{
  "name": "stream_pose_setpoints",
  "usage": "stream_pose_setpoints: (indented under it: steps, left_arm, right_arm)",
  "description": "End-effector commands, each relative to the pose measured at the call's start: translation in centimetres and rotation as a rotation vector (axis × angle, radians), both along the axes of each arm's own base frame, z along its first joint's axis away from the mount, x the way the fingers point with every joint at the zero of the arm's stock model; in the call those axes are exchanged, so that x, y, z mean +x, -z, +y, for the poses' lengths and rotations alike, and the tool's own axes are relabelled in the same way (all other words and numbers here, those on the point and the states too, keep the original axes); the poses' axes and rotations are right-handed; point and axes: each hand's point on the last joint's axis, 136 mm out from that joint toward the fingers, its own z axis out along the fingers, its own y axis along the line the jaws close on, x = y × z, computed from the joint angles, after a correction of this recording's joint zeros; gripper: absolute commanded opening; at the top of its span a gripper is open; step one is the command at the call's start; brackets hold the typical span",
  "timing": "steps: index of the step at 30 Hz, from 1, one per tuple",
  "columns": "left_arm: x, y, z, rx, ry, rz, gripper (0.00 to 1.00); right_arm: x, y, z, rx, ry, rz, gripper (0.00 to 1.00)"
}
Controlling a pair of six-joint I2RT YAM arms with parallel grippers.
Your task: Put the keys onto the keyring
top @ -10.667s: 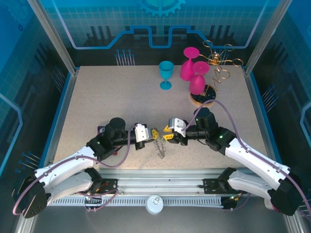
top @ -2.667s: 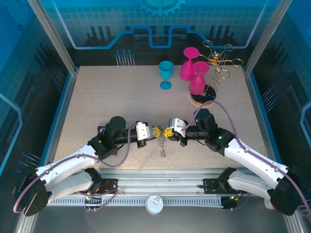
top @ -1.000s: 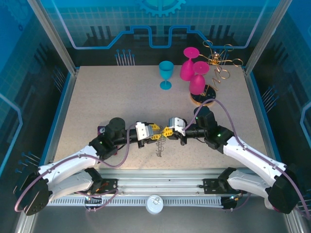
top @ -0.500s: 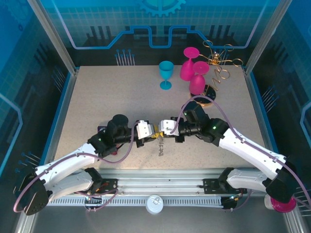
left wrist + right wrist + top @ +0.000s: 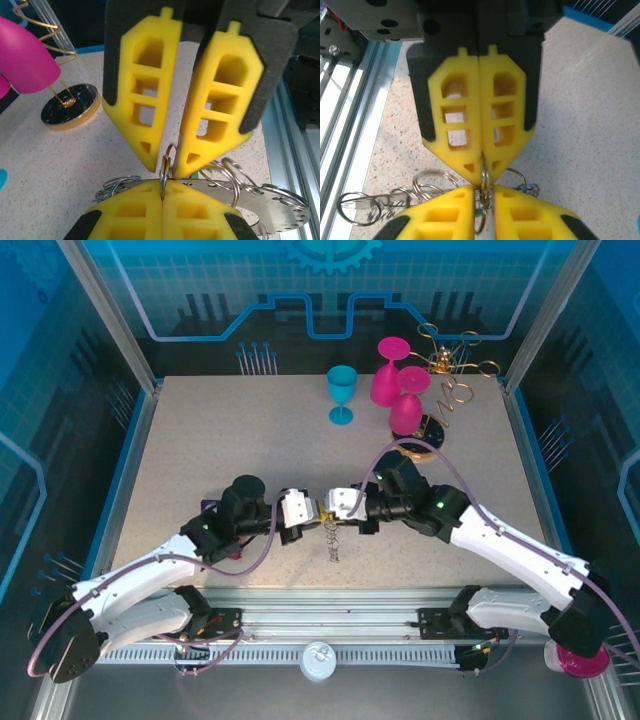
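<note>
The keyring (image 5: 333, 540), a flat grey ring with silvery wire loops, hangs between the two grippers well above the table. My left gripper (image 5: 316, 518) is shut on one upright wire loop (image 5: 168, 160), with its own pads (image 5: 130, 210) pressed together. The right gripper (image 5: 331, 517) faces it tip to tip. Its fingers (image 5: 442, 215) stand a little apart, astride the same loop (image 5: 483, 182). The ring's flat plate (image 5: 272, 212) runs off to the right. A sliver of green (image 5: 478, 213) shows behind the loop. The keys are otherwise hidden.
A teal glass (image 5: 341, 393), two pink glasses (image 5: 390, 368) and a gold wire stand (image 5: 452, 375) on a dark round base (image 5: 70, 106) stand at the back right. The metal rail (image 5: 330, 625) runs along the near table edge, below the grippers.
The left gripper has closed on the wire loop. The right gripper, shut a second ago, has parted its fingers. The right arm has swung left, but the meeting point is almost where it was.
</note>
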Motion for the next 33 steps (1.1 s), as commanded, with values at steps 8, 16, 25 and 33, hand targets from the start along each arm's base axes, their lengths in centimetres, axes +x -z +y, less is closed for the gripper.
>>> stream_pose_setpoints:
  steps: [8,16,25,33]
  left_arm:
    - [-1.6,-3.2,-0.5,-0.138,0.086,-0.095,0.00]
    - [-1.8,-3.3,-0.6,-0.149,0.101,-0.098,0.00]
    - [-1.6,-3.2,-0.4,-0.147,0.084,-0.111,0.00]
    - [-1.6,-3.3,-0.5,-0.148,0.087,-0.115,0.00]
  right_arm:
    - [-0.9,-1.9,-0.3,0.296,-0.027,0.109,0.31]
    - [-1.1,-2.2,-0.1,0.324,-0.041,0.127,0.26]
    - [-0.8,-1.3,-1.4,0.286,0.023,0.131,0.26]
    - [-1.1,-1.3,-1.4,0.286,0.015,0.146,0.20]
